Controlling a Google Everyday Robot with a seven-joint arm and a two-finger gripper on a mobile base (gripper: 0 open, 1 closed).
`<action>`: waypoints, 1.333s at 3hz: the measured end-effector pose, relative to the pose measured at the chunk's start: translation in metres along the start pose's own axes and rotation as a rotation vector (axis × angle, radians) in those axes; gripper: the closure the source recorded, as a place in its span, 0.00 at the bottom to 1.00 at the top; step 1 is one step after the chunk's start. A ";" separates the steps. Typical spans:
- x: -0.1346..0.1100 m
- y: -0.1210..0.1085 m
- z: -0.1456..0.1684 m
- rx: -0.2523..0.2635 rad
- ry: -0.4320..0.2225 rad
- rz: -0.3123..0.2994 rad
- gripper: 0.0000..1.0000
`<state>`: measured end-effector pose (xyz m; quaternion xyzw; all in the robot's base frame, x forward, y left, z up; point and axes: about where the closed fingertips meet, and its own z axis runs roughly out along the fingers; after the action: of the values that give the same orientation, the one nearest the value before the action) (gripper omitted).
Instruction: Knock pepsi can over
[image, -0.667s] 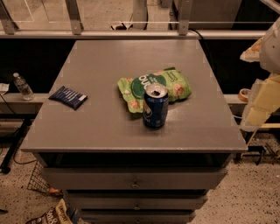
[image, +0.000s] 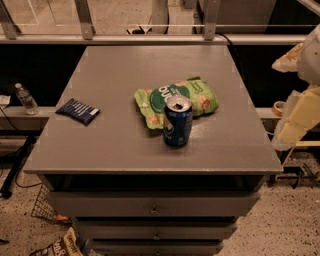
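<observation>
The table sits left of my gripper, which hangs beyond its right edge; the gripper is open. Well to its left lies the green bag, the can upright at the bag's near edge. The blue packet lies farthest from it.

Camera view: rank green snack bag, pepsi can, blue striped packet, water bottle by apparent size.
1. green snack bag
2. pepsi can
3. blue striped packet
4. water bottle
End effector: right edge, beside the table, clear of the can.
</observation>
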<state>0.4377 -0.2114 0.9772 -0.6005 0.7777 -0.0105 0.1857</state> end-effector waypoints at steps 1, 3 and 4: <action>-0.008 0.004 0.019 -0.033 -0.174 0.014 0.00; -0.077 0.015 0.055 -0.094 -0.597 0.053 0.00; -0.104 0.012 0.075 -0.110 -0.684 0.057 0.00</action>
<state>0.4707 -0.0948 0.9332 -0.5563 0.6862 0.2386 0.4033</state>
